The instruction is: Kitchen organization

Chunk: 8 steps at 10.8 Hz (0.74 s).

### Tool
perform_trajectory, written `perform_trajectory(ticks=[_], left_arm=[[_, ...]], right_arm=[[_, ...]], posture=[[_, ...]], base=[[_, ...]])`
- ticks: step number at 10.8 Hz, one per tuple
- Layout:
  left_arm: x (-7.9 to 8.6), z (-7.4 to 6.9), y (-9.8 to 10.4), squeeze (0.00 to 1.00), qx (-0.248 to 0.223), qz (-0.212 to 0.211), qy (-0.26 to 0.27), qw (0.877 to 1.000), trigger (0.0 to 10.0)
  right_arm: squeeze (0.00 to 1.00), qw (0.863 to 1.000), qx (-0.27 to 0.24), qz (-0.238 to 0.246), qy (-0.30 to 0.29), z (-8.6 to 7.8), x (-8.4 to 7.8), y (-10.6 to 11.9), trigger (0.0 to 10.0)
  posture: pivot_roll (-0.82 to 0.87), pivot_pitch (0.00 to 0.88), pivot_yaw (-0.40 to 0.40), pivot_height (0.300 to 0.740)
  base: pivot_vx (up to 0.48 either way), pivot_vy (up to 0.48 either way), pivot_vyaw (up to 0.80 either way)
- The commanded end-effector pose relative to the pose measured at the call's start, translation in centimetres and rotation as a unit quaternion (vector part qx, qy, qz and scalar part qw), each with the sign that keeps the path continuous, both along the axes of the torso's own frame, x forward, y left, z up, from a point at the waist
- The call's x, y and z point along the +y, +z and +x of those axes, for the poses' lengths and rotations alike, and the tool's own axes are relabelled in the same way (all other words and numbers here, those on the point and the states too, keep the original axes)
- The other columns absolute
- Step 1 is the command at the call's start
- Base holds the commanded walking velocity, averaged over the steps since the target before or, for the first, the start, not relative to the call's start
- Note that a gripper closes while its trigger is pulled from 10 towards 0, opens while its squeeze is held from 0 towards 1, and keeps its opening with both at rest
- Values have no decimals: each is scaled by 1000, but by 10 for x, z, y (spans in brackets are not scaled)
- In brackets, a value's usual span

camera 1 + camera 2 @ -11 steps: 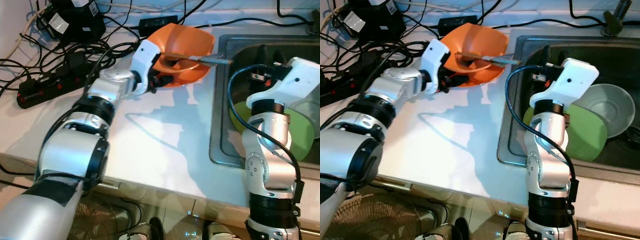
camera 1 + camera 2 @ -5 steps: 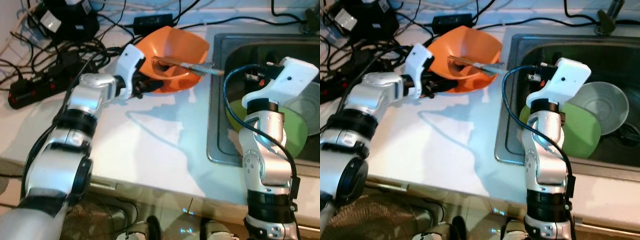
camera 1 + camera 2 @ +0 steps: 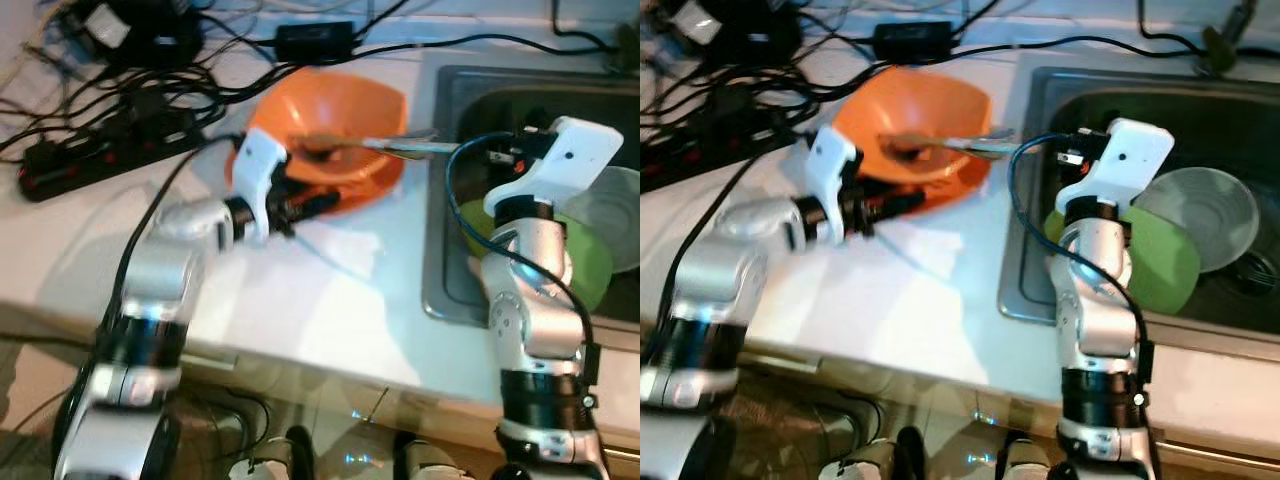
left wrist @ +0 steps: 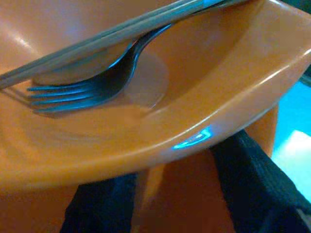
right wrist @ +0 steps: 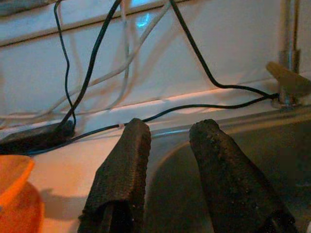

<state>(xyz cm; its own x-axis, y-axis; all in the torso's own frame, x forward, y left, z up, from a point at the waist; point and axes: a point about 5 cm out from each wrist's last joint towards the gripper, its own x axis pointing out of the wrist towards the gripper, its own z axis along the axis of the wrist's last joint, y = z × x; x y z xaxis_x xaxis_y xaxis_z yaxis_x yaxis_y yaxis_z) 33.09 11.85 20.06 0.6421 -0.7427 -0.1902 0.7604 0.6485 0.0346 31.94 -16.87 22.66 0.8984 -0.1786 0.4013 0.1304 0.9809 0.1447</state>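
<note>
An orange bowl [image 3: 335, 115] sits on the white counter [image 3: 300, 300] just left of the sink, with a metal fork [image 4: 82, 90] lying in it, handle toward the sink. My left gripper [image 3: 308, 204] is at the bowl's near side. In the left wrist view its two black fingers [image 4: 104, 204] reach under the rim, shut on the bowl's lower wall. My right arm [image 3: 560, 165] is raised over the sink. Its gripper [image 5: 167, 133] is open, with nothing between the fingers, and points at the sink's back edge.
A steel sink [image 3: 445, 180] holds a green plate [image 3: 590, 265] and a clear bowl [image 3: 625, 215]. A black power strip [image 3: 90, 165], an adapter [image 3: 312, 38] and tangled cables crowd the counter's back left. A tap [image 5: 287, 58] stands behind the sink.
The view has shifted. My left arm has drawn back toward me, and the orange bowl has come with it, lying flatter and slightly farther from the sink. The right arm holds its pose.
</note>
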Motion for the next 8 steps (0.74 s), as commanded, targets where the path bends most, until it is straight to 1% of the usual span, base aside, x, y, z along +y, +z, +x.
perform_trajectory(ticks=[1, 3, 4, 5, 6, 8], left_arm=[[0, -12, -34, 0, 81, 36, -5, 996, 10000], [2, -27, -31, 0, 86, 41, -4, 995, 10000], [2, -31, -30, 0, 88, 41, 0, 995, 10000], [5, -40, -24, 0, 89, 45, 11, 995, 10000], [7, -46, -21, 0, 88, 47, 14, 995, 10000], [11, -60, -19, 0, 91, 51, 33, 994, 10000]], right_arm=[[0, 1000, 5, -4, -11, 1, -10, -4, 10000], [0, 1000, 1, -7, -16, 3, -15, -2, 10000], [0, 1000, -1, -7, -17, 4, -16, -2, 10000], [0, 1000, -5, -10, -18, 6, -18, -1, 10000], [0, 1000, -6, -11, -18, 7, -19, 0, 10000], [0, 1000, -8, -15, -19, 10, -22, 1, 10000]], posture=[[39, 186, 145, 740], [56, 169, 145, 740], [56, 169, 145, 740], [64, 161, 146, 740], [73, 153, 144, 740], [81, 146, 130, 740]], base=[[0, 0, 0], [0, 0, 0], [0, 0, 0], [0, 0, 0], [0, 0, 0], [0, 0, 0]])
